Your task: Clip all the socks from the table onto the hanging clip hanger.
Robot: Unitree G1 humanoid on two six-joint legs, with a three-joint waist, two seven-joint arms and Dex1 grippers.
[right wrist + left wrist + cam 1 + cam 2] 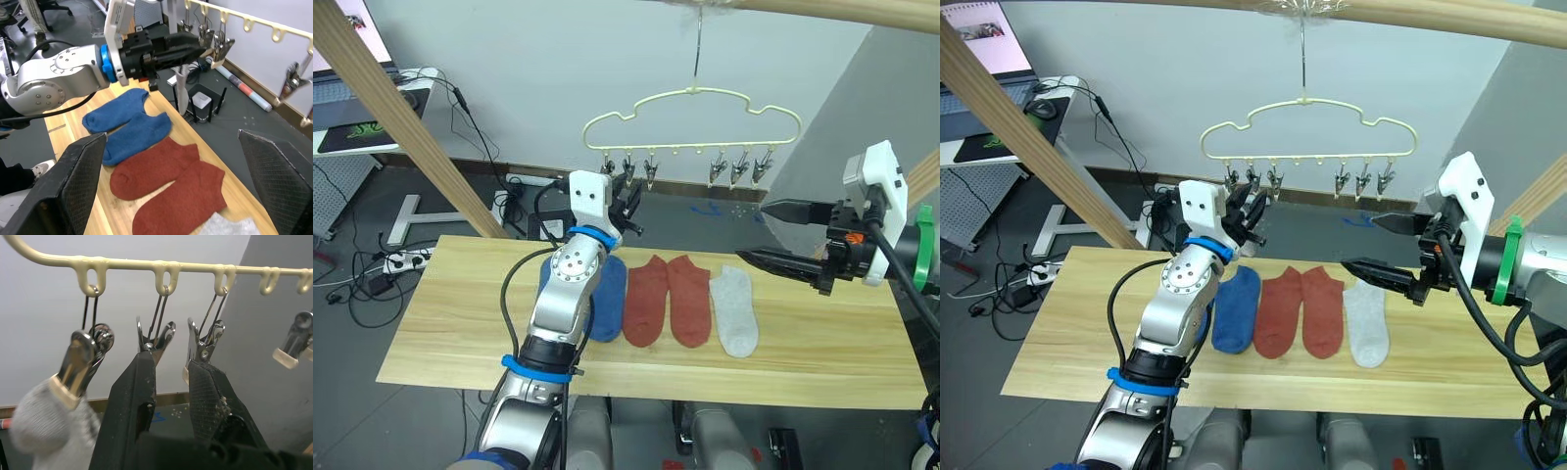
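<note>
- Left gripper (1252, 217): raised at the left end of the clip row; in the left wrist view its fingers (132, 396) stand slightly parted, tips just under two metal clips (155, 335), gripping nothing visible.
- Light grey sock (46, 423): hangs from the neighbouring clip.
- Right gripper (773, 233): jaws spread wide and empty, hovering above the table's right part, beside the flat grey sock (735, 311).
- Table (842, 367): two blue socks (128, 123), two rust-red socks (666, 298) and the grey one lie mid-table; bare wood surrounds them to every edge.
- Clip hanger (693, 116): hangs by its hook from a wooden pole, behind the table's far edge.
</note>
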